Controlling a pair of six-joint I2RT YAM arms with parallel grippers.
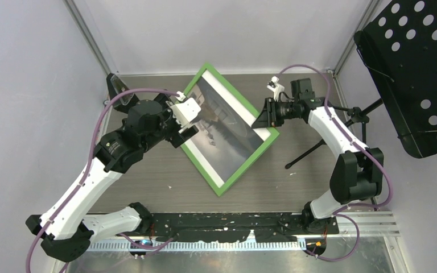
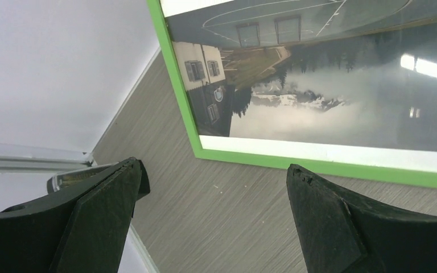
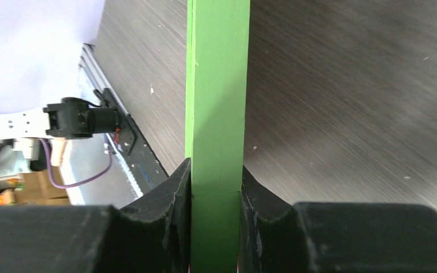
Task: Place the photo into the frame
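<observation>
**Gripping the framed print by its right edge**

Lying diagonally at the centre of the top view, the frame [image 1: 250, 165] shows its green face upward, and its long sides appear to run from upper left to lower right. The photo [image 1: 227, 128] sits inside it and fills the opening, with white bands along two opposite edges. The frame thus already holds its content, and the task looks close to done.

The right gripper [image 1: 266, 118] meets the frame's right corner. In the right wrist view its fingers [image 3: 165, 216] are clamped on the green rail, one on each face.

The left gripper [image 1: 186, 120] is at the opposite, left edge. Its fingers [image 2: 108, 199] are spread wide and hold nothing, with the frame's corner ahead of them, towards the upper right of that view.

The frame does not rest flat on the table [image 1: 296, 187].
</observation>
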